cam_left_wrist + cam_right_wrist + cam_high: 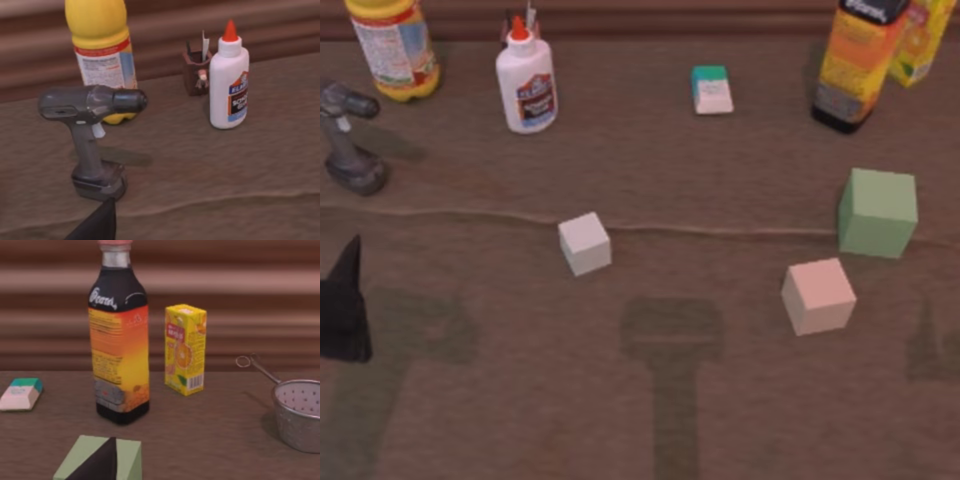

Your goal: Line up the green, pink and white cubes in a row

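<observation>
The pale green cube [877, 212] stands at the right of the table. The pink cube [818, 295] sits in front of it, a little to the left. Near the middle left is the small white cube [585, 243]. The three are apart and not in a line. My left gripper [342, 310] hangs open at the table's left edge, far from every cube; one dark finger [102, 225] shows in its wrist view. My right gripper [142, 471] is out of the top view. It is open with nothing held, and its finger [102, 462] stands before the green cube [127, 455].
Along the back stand a yellow bottle [390, 45], a glue bottle [526, 80], a teal-topped white block [712, 90], a dark sauce bottle [855, 60] and a juice carton [920, 35]. A grey drill [350, 140] stands back left. A metal strainer [300, 412] shows in the right wrist view.
</observation>
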Available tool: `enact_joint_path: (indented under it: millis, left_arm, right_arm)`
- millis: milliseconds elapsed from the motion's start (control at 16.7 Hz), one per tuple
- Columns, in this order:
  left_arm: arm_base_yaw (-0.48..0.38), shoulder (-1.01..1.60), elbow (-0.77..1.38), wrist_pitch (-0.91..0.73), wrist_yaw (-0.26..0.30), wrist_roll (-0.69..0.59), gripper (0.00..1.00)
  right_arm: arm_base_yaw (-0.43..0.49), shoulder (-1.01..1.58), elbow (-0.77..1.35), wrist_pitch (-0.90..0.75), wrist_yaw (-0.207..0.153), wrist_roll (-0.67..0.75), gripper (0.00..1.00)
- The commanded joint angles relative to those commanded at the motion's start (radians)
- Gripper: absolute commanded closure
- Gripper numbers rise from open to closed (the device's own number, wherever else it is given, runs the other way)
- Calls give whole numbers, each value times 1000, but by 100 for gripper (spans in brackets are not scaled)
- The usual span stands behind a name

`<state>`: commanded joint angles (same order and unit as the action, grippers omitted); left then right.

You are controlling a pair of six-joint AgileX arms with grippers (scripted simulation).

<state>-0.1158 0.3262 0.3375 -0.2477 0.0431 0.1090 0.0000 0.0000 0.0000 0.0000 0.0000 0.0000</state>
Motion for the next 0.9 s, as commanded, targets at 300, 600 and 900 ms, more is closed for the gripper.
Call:
enact_joint_path:
  millis: [300,600,900]
  left_arm:
    - [-119,491,346,-351,39,135,0]
    - [-230,1079,723,-727,59,280,0]
    - [-306,1591,1144,-991,37,409,0]
  right_arm:
    - [0,0,0,0,0,0,0]
    - [0,0,0,0,0,0,0]
    - [0,0,0,0,0,0,0]
